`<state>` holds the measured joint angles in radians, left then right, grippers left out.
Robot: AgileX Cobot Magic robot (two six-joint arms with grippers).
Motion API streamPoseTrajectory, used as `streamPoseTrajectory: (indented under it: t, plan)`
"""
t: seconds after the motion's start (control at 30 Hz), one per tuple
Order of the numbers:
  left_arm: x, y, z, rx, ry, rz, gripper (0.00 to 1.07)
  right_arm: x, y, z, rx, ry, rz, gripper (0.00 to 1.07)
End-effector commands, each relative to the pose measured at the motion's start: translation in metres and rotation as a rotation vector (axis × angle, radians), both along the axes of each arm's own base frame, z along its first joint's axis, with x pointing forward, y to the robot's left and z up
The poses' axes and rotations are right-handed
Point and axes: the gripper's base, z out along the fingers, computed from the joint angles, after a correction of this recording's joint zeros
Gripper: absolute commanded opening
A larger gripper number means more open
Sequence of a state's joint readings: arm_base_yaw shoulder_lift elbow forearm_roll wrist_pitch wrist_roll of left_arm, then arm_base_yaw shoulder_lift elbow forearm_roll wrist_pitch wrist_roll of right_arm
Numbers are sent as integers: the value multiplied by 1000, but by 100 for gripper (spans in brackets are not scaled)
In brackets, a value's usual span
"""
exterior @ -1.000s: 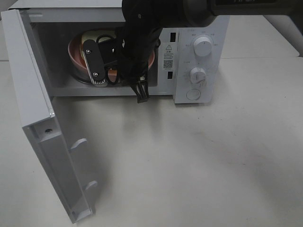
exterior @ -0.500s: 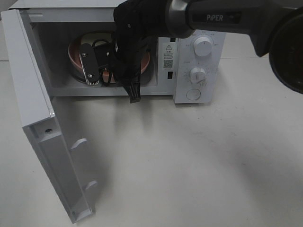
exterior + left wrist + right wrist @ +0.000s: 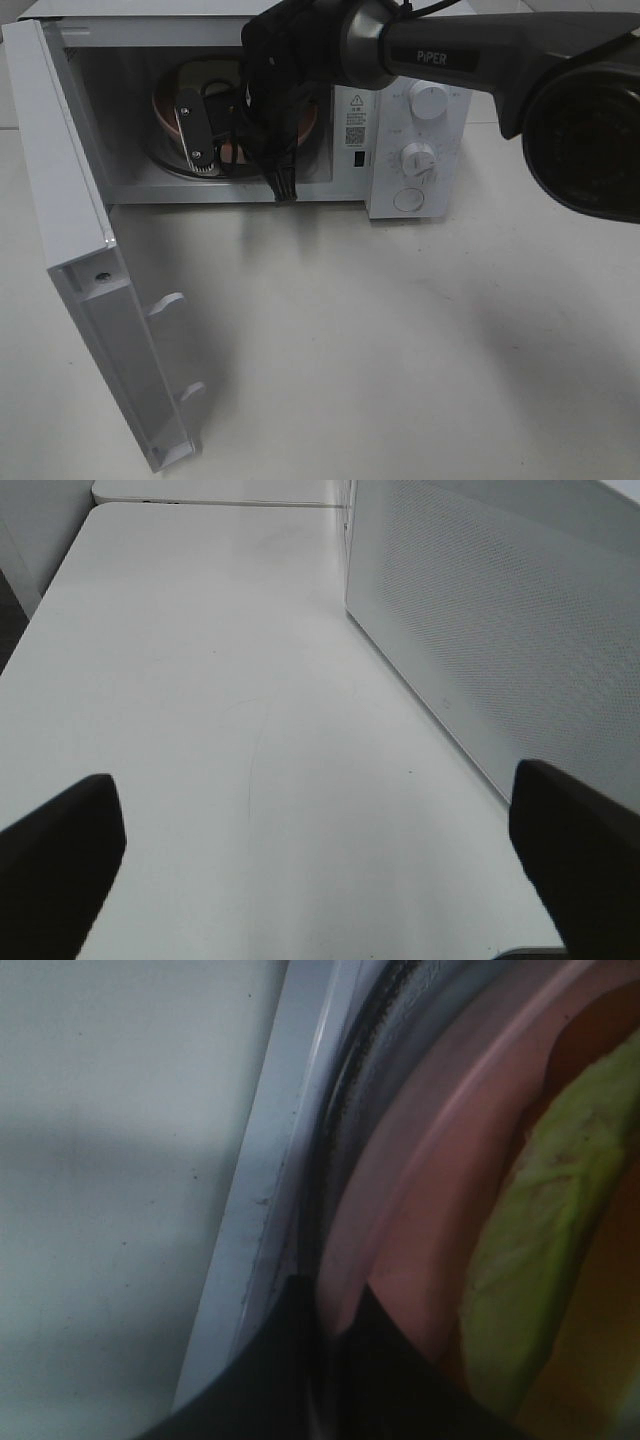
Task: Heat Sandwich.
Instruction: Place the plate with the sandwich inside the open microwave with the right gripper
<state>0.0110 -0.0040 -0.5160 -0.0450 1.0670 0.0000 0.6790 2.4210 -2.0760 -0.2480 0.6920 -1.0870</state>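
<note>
The white microwave (image 3: 400,130) stands with its door (image 3: 90,270) swung wide open. My right gripper (image 3: 215,165) reaches into the cavity and is shut on the near rim of the pink plate (image 3: 165,110). In the right wrist view the black fingertips pinch that rim (image 3: 400,1210), and the sandwich (image 3: 540,1220) shows green filling on the plate. From the high camera the arm hides most of the sandwich. My left gripper (image 3: 320,870) is open and empty over the bare table, beside the microwave's perforated side wall (image 3: 500,630).
The glass turntable (image 3: 165,165) lies under the plate. The control panel has two knobs (image 3: 428,100) and a round button (image 3: 408,200). The open door juts toward the front left of the table (image 3: 400,350).
The right arm has pushed farther into the cavity with the plate, and more of its forearm fills the top right. The left gripper's opening is unchanged.
</note>
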Motion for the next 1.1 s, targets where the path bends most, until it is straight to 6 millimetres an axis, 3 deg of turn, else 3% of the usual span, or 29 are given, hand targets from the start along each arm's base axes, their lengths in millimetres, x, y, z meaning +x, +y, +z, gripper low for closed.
streamPoseTrajectory:
  t: [0.03,0.93,1.07,1.1]
  plan:
    - [-3,0,0,-1,-21,-6,100,6,3,7,36,-57,7,0]
    - [-3,0,0,-1,-21,-6,100,10,1,6,-40,-100,118,6]
    - [-3,0,0,-1,-21,-6,100,10,0,6,-21,-92,93,12]
    - [-3,0,0,-1,-21,-6,100,11,-1,6,-10,-85,78,18]
